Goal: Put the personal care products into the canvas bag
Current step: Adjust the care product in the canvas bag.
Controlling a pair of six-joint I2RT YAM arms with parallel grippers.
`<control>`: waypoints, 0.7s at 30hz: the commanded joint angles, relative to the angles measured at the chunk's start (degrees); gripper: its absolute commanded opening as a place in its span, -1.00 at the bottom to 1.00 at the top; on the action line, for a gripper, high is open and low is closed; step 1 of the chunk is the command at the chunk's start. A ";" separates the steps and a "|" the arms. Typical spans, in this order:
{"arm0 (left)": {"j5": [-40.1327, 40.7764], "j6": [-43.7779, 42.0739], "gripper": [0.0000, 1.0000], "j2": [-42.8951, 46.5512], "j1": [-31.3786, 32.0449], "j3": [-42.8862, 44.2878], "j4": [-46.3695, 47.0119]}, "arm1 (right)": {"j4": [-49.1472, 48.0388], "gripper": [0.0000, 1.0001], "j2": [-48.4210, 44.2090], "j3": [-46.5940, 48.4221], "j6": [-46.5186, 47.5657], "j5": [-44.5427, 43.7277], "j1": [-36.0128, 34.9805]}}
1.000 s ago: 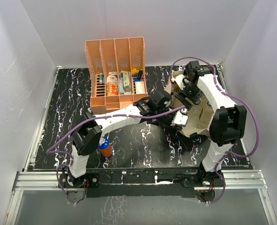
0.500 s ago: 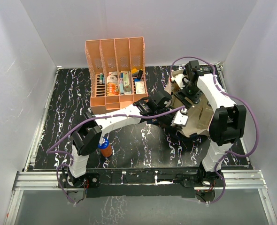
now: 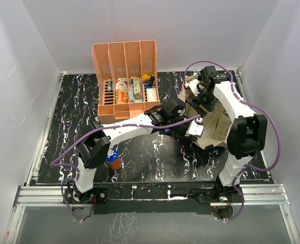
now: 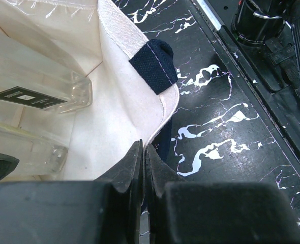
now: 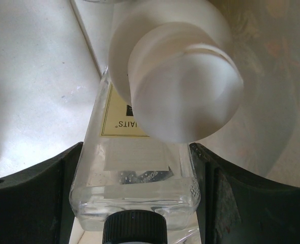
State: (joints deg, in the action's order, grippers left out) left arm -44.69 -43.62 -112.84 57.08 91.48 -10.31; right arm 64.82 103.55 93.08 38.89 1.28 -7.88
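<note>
canvas bag (image 4: 120, 116) crowded: cylinder (image 5: 175, 76), square bottle (image 5: 140, 168)

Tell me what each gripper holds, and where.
Left gripper: canvas bag, pinched at its rim. Right gripper: open around clear square bottle, by its sides near the dark cap.

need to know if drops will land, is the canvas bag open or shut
Open. The left gripper pinches the canvas bag rim, and a clear bottle shows lying inside it.

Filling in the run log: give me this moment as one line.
left tool shut on canvas bag rim | right tool open around clear square bottle inside bag | orange-brown bottle on table
</note>
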 commanded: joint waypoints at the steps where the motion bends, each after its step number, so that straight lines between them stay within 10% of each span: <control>1: -2.51 -0.24 -1.00 3.10 0.58 0.65 -1.21 | -8.20 0.53 -1.56 -0.29 -0.49 -1.55 -0.12; 21: -2.57 -0.24 -1.00 3.08 0.58 0.71 -1.21 | -11.77 0.97 -7.10 -0.97 -3.90 0.05 -0.09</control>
State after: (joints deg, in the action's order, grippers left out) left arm -44.36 -43.86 -112.81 57.06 91.48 -10.28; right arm 61.23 101.78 91.96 37.36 0.34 -7.88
